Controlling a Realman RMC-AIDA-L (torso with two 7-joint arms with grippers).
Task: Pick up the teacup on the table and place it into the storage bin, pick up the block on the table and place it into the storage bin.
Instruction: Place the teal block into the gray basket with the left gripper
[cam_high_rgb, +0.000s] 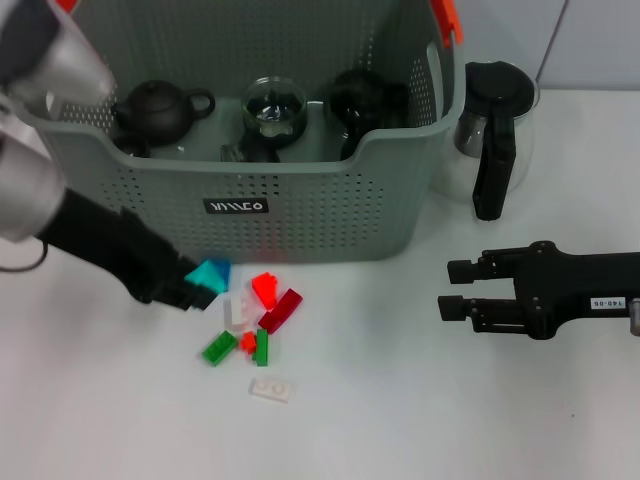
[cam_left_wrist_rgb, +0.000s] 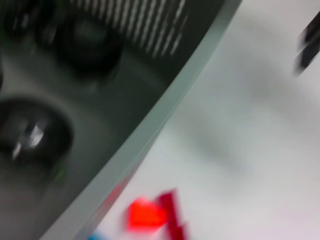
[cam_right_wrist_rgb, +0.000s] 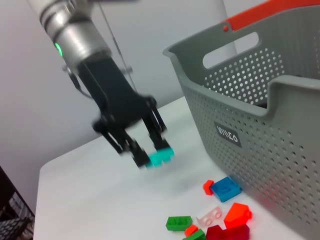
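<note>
Head view, left gripper: the left gripper (cam_high_rgb: 200, 287) hangs just in front of the storage bin (cam_high_rgb: 300, 215), fingers closed on a teal block (cam_high_rgb: 211, 272), clear of the table.
Head view, block: small hard plastic, likely light and smooth; pinching its flat sides looks the safest hold.
Head view, bin contents: a dark teapot (cam_high_rgb: 158, 110), a glass teacup (cam_high_rgb: 274, 107) and another dark vessel (cam_high_rgb: 362, 100) already sit inside; breakable ware, so a gentle drop seems wise.
Head view, in the way: the bin's tall front wall stands between the held block and the inside.
Head view, loose pieces: a red block (cam_high_rgb: 265, 288), dark red brick (cam_high_rgb: 280, 311), green bricks (cam_high_rgb: 219, 347) and a clear plate (cam_high_rgb: 271, 388) lie near the bin.
Head view, right gripper: the right gripper (cam_high_rgb: 455, 290) rests well apart, fingers parted, empty; a glass coffee pot (cam_high_rgb: 493, 125) stands beside the bin.
Left wrist view: the bin rim (cam_left_wrist_rgb: 165, 115) cuts across, dark vessels inside, red pieces (cam_left_wrist_rgb: 146, 215) on the table; own fingers not shown.
Right wrist view: the left gripper (cam_right_wrist_rgb: 152, 155) pinches the teal block (cam_right_wrist_rgb: 161, 157) above the table, near the bin wall (cam_right_wrist_rgb: 260, 145); a blue block (cam_right_wrist_rgb: 226, 188) lies touching the bin's foot.
</note>
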